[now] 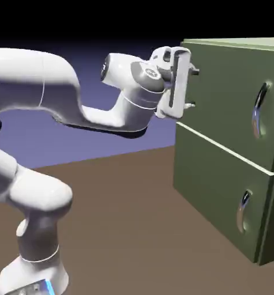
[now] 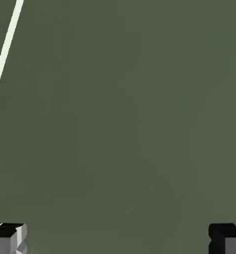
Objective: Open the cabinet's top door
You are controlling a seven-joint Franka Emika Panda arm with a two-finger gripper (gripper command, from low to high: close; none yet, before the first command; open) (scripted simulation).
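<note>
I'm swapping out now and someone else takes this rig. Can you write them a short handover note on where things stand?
Gripper: open, empty, level at the left end of the cabinet front, pointing at it.
Top door: shut; the hand view is filled by its green panel. Its long silver handle sits near the door's right side in the exterior view, well away from the gripper.
Lower panel: also shut.
Done: the arm is up at door height.
Left: move across to the handle, close on it, pull the door open.
</note>
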